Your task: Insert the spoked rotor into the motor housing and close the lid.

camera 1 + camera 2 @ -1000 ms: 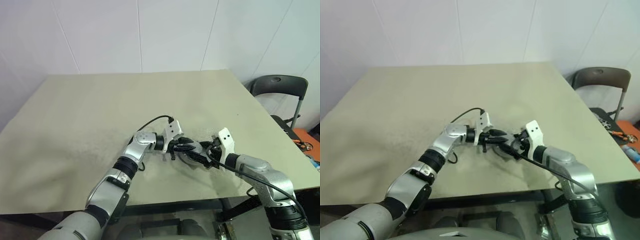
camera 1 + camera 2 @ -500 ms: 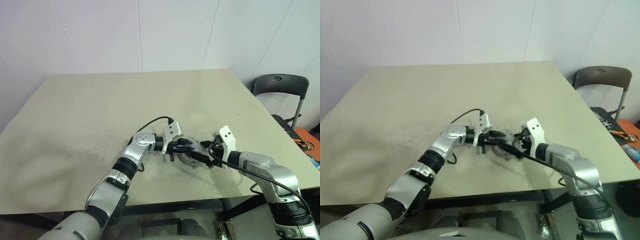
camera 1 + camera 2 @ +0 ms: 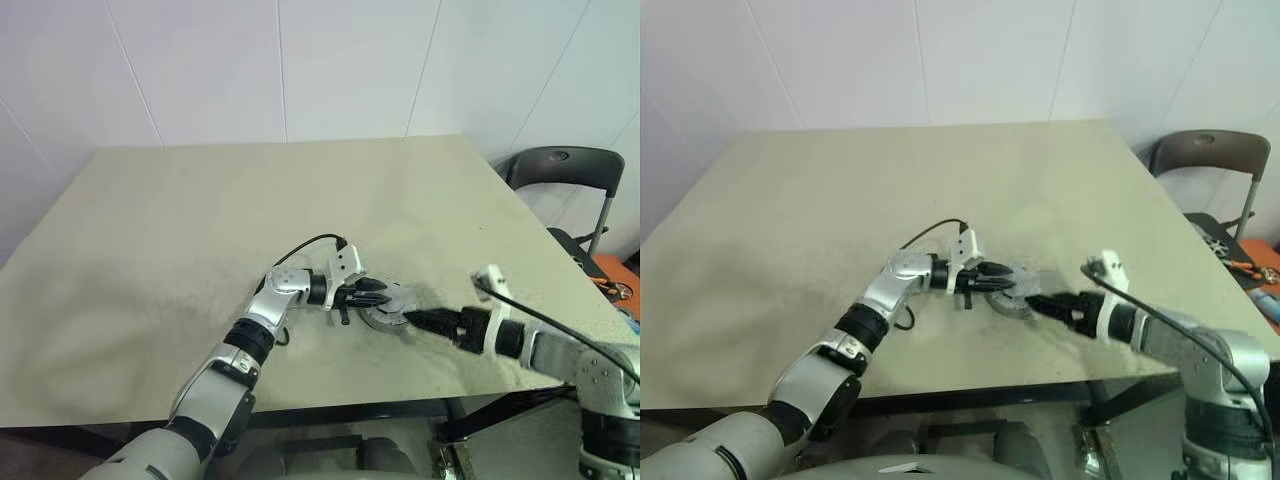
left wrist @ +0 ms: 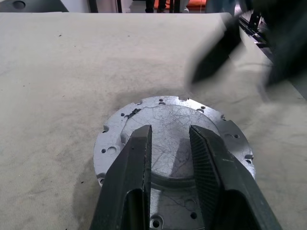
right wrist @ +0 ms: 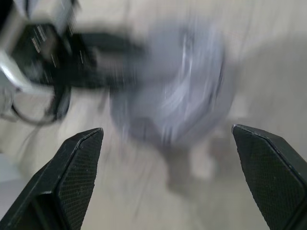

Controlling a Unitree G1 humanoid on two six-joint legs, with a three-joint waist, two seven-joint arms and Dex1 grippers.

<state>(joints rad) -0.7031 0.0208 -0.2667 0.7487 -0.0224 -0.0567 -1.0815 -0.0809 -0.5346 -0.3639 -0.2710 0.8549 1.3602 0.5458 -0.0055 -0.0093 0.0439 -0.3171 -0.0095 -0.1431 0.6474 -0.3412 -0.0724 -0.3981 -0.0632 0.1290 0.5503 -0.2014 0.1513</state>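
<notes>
The lid (image 4: 172, 139) lies flat near the front edge of the beige counter (image 3: 200, 220). The left tool (image 4: 169, 143) hovers over it, its two black fingers a narrow gap apart and clamped on nothing. The right tool (image 5: 168, 143) sits just beside the lid, its fingers spread wide and empty.

In the right wrist view we see the round grey metal disc (image 5: 177, 86) smeared by blur (its rim unreadable). The left gripper's black fingers (image 4: 139, 158) cover its near part.
</notes>
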